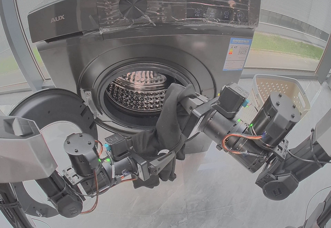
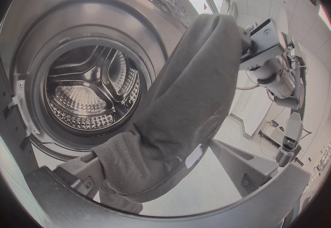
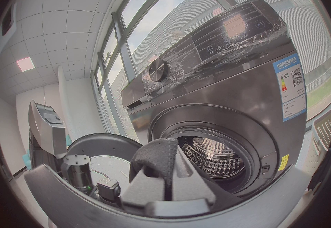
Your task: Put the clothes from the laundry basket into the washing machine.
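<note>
Two end effectors share one dark garment (image 1: 165, 128); nearest, my left end effector (image 1: 164, 169) is spread around its lower bunch; farther up, my right end effector (image 1: 184, 101) pinches its top, just before the washing machine (image 1: 69, 56) mouth; I judge the right arm should lead it inward.

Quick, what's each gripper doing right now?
Left gripper: open, dark garment draped across it.
Right gripper: closed on the dark garment.
</note>
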